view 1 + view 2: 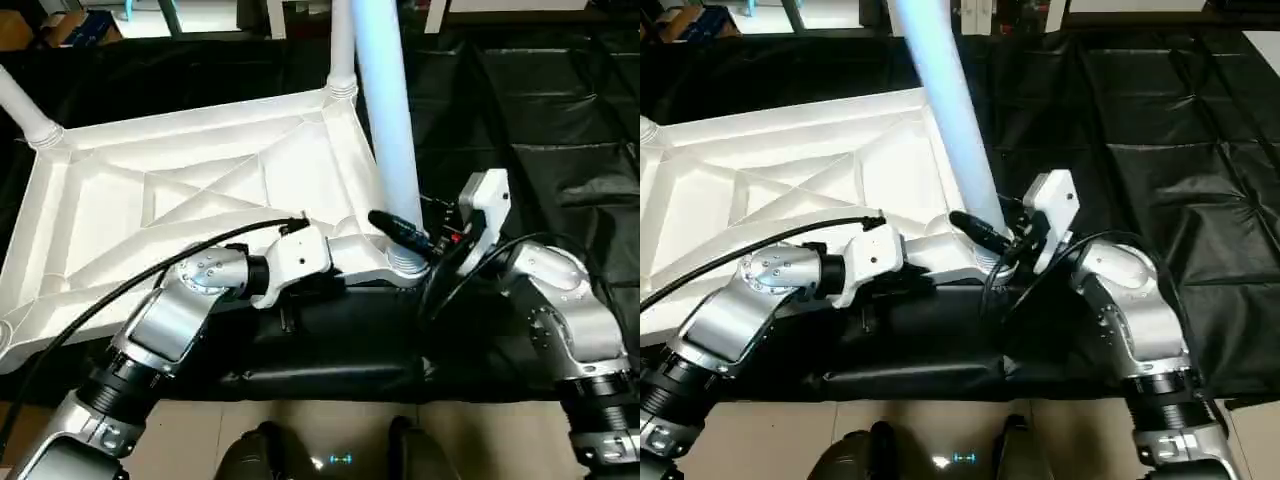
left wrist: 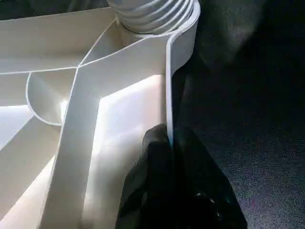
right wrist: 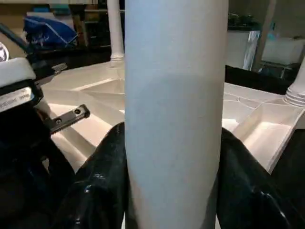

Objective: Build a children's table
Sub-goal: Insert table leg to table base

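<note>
Right gripper clamped around leg low, near its socket. Left gripper pinches tabletop rim. Plastic looks light, stiff, slippery; grip low

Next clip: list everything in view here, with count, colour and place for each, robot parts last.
Table top: one, white, upside down on the black mat, ribbed underside up.
Legs: three, white, upright in corner sockets: near corner, far corner, far-left corner.
Mat: black, creased, under the work.
Floor: beige tiles, nearest strip.
Cardboard box: one, brown, far-left background.
Left gripper: jaws shut on the table top's near rim.
Right gripper: jaws shut on the near-corner leg, low on it.
</note>
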